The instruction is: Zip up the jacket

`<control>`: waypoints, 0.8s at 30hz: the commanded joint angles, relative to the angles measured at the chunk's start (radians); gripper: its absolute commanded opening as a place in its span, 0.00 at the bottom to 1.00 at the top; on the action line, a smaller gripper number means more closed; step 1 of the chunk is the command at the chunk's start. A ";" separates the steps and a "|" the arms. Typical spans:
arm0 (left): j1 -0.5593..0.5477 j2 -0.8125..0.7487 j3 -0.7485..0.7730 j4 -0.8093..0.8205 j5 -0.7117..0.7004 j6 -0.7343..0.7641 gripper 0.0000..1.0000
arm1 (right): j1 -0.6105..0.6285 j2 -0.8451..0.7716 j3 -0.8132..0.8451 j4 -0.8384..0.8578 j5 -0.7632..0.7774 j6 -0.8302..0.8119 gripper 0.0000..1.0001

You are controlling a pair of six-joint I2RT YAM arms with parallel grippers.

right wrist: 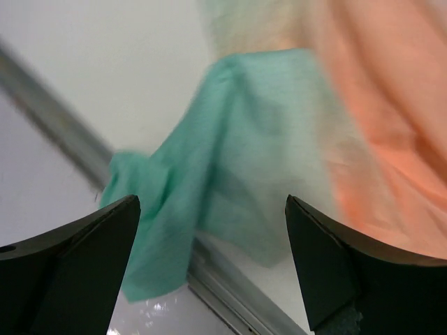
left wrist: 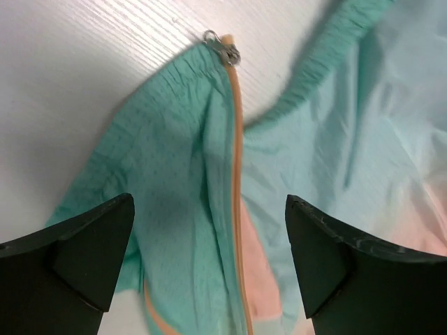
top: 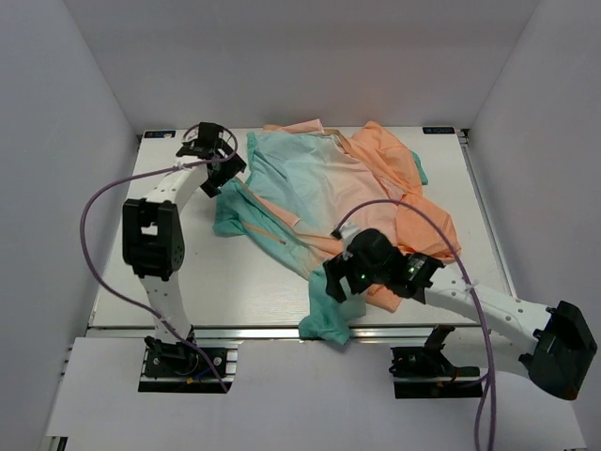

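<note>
I'm hovering the left gripper [left wrist: 208, 209] and right gripper [right wrist: 209, 209] spread over the jacket [top: 319, 178], its zipper pull [left wrist: 225, 50] lying past the left fingertips [left wrist: 84, 251], so closing here is risking pinching only loose hem.

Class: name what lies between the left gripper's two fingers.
The teal hem of the jacket and its orange zipper, slider at far end; left wrist view shows it.

The jacket [top: 319, 178] fades orange to teal, with an orange zipper [left wrist: 236, 153], on a white table [top: 244, 291].
</note>
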 commanded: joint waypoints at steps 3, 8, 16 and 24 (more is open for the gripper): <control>-0.070 -0.216 -0.190 0.137 -0.006 0.118 0.98 | -0.266 0.011 0.017 -0.014 0.050 0.253 0.89; -0.104 -0.113 -0.175 0.154 0.081 0.172 0.98 | -0.286 0.087 0.025 -0.008 0.186 0.325 0.89; -0.137 0.019 -0.207 0.172 0.127 0.198 0.98 | -0.406 0.266 0.031 -0.029 0.262 0.434 0.89; -0.210 -0.110 -0.512 0.092 0.037 0.186 0.98 | -0.527 0.398 0.020 0.035 0.237 0.418 0.89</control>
